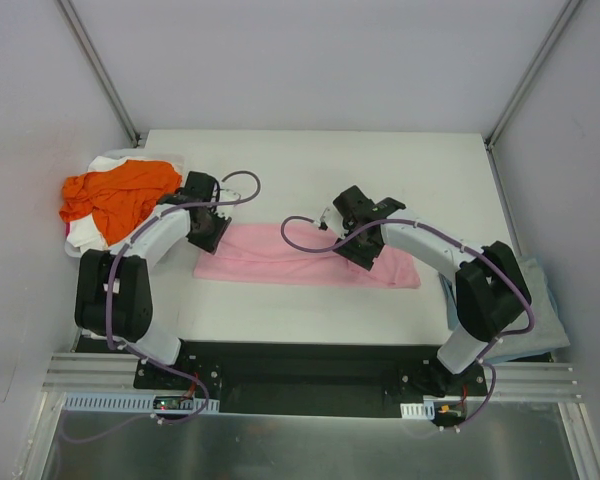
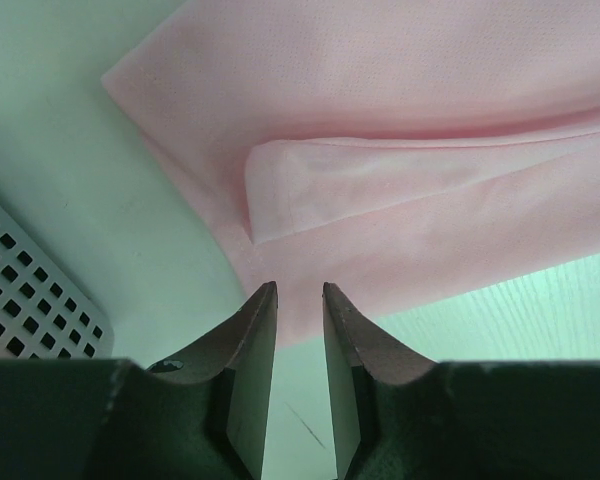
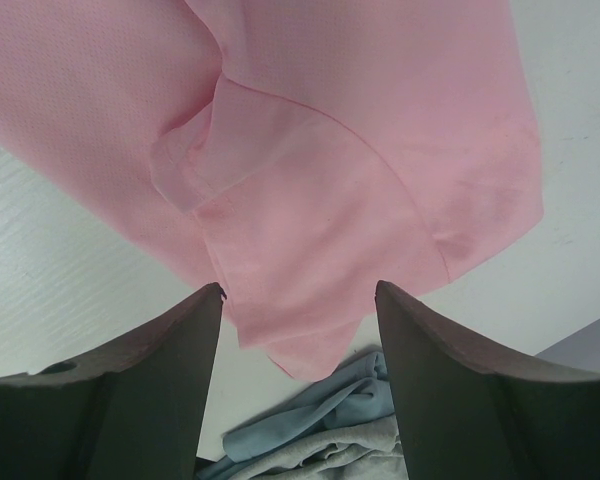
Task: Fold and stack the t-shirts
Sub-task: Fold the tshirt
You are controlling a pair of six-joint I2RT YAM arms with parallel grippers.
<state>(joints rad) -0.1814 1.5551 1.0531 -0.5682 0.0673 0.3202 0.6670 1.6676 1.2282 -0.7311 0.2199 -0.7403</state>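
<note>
**tee_folder:** Where are we at with the pink t-shirt?

**armwatch:** We've got it lying flat on the table as a long folded strip running left to right. From the wrist views we can see a flap of cloth folded over on top at each end.

**tee_folder:** And the pincers? Are we holding anything?

**armwatch:** Nope, not that we can see. The left gripper sits at the pink shirt's left end, with its tips right at the cloth's edge. Its jaws are only a narrow slit apart. We can see bare table through the gap, so nothing's pinched. The right gripper hangs over the pink shirt's right end with its jaws spread wide. The hem corner shows between them, and it has no hold on anything either.

**tee_folder:** What about the rest of the shirts?

**armwatch:** The orange t-shirt is heaped off to the left of the pink one and a bit further back. It sits on top of the white t-shirt, in what looks to us like a white basket with square holes. The grey-blue t-shirt lies crumpled just past the pink shirt's right end. In the top view the right arm covers part of it.
</note>
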